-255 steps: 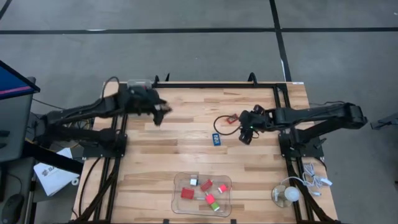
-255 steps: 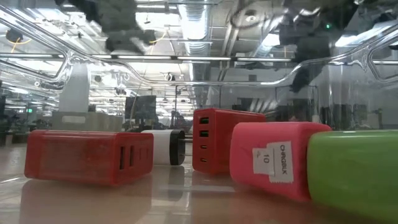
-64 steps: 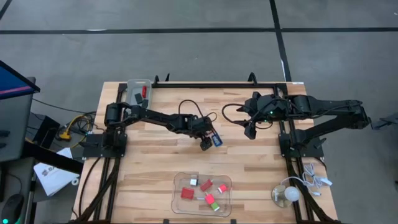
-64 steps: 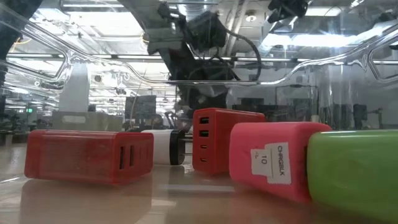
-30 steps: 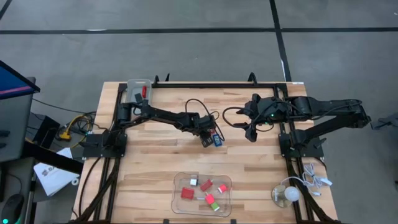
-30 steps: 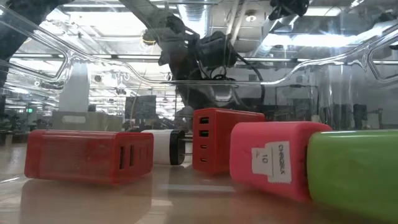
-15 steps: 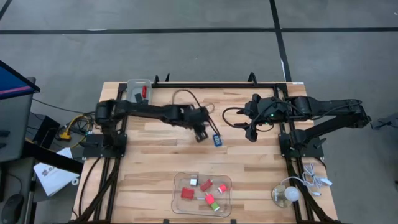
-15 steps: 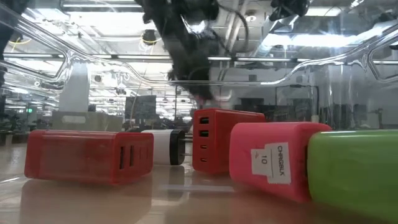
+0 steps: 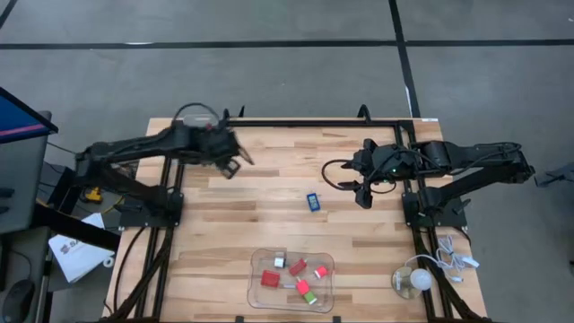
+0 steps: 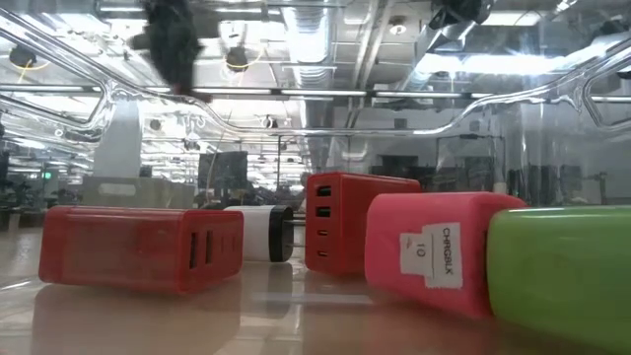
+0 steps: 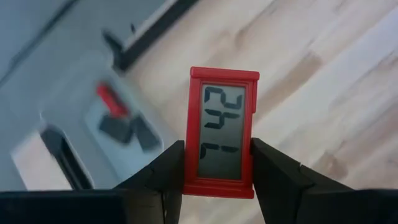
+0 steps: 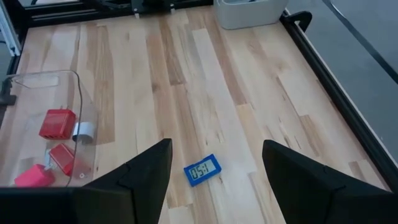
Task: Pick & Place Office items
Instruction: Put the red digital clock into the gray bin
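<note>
1. Your left claw [image 11: 217, 180] gripped a red clock [image 11: 221, 130] above the counter's [image 9: 269, 224] back left part.
2. Your right claw [image 12: 214, 174] hung open over the blue clock [image 12: 203, 169] lying mid-counter.

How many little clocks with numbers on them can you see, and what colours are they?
red clock: 1, held in the left gripper
blue clock: 1, lying on the table
Total: 2
</note>
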Controlling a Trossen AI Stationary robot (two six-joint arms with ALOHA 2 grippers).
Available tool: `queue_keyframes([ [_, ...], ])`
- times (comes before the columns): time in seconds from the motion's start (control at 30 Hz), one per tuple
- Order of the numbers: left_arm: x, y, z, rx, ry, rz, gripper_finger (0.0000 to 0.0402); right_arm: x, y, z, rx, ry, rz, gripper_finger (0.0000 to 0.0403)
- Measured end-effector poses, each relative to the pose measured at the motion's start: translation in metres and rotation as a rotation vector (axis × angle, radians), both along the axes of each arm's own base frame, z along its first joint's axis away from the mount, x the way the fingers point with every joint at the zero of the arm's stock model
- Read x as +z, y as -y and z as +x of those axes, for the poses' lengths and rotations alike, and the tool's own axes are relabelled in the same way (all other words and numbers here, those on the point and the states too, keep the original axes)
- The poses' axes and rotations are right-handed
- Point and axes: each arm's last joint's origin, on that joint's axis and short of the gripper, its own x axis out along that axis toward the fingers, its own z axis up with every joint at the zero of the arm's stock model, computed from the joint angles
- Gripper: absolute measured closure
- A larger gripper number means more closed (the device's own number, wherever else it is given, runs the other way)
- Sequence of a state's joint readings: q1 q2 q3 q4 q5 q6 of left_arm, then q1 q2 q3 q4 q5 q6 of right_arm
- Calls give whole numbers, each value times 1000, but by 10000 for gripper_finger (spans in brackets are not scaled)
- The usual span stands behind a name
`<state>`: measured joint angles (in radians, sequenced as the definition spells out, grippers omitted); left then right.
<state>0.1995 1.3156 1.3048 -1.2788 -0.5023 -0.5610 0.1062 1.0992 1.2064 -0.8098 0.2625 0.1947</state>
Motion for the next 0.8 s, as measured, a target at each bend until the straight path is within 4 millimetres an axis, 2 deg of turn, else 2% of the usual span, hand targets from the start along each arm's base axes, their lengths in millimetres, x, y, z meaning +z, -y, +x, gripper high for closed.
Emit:
queue_keyframes([
  [0.1, -12, 13, -27, 50, 21, -64, 257, 0, 0, 0, 0, -1, 0, 159],
  [0.17, -28, 24, -37, 40, 60, -139, 257, 0, 1, 0, -2, 0, -1, 159],
  [0.27, -55, 38, -38, -24, 154, -235, 257, 0, 2, 1, -2, 4, -11, 159],
  [0.37, -76, 39, -27, -72, 275, -258, 257, 2, 4, 2, -8, 25, -15, 159],
  [0.47, -79, 23, -16, -53, 367, -190, 257, 4, 6, 4, -13, 52, -19, 159],
  [0.6, -74, -20, -17, 62, 434, -81, 257, 5, 8, 4, -17, 63, -20, 159],
  [0.73, -74, -67, -41, 239, 436, -66, 257, 5, 8, 4, -17, 64, -20, 159],
  [0.8, -75, -85, -58, 330, 412, -70, 257, 5, 7, 4, -16, 63, -21, 159],
])
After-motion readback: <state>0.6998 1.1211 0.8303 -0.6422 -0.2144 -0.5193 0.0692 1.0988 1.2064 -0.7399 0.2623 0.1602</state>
